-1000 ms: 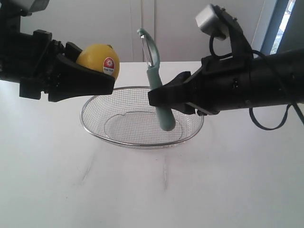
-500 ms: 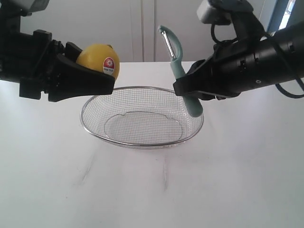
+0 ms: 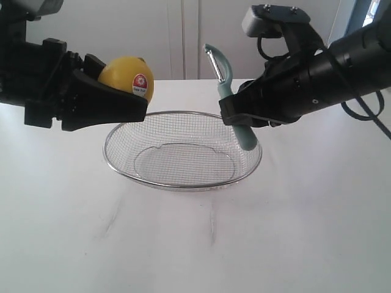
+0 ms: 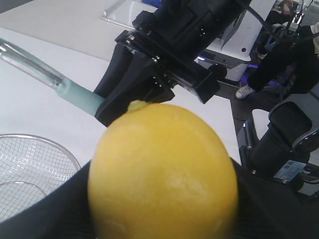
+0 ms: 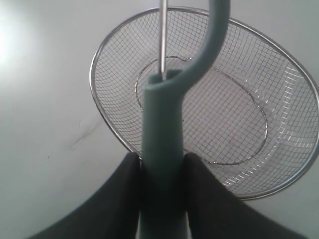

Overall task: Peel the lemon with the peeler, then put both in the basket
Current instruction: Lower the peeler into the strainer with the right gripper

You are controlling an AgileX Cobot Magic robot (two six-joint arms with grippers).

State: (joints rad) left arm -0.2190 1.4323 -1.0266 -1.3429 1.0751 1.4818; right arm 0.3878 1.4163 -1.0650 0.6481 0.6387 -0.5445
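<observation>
The left tool (image 3: 138,93) is pinching the lemon (image 3: 121,74) above the basket (image 3: 105,151), at its left rim; the right tool (image 3: 230,113) is gripping the peeler (image 3: 223,72) by its handle, blade up, seemingly clear of the mesh.

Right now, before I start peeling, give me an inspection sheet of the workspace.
Surface: white table, faint streaks.
Lemon: raised in left end effector; no peeled skin seen.
Peeler: in right end effector, gripped by the handle, head up.
Basket: on the table, empty.
Clutter: nothing seen.
End effectors: both shut on their items.
Cables: black loop by the right wrist camera, clear of the items.
Surroundings: white panels behind.
</observation>
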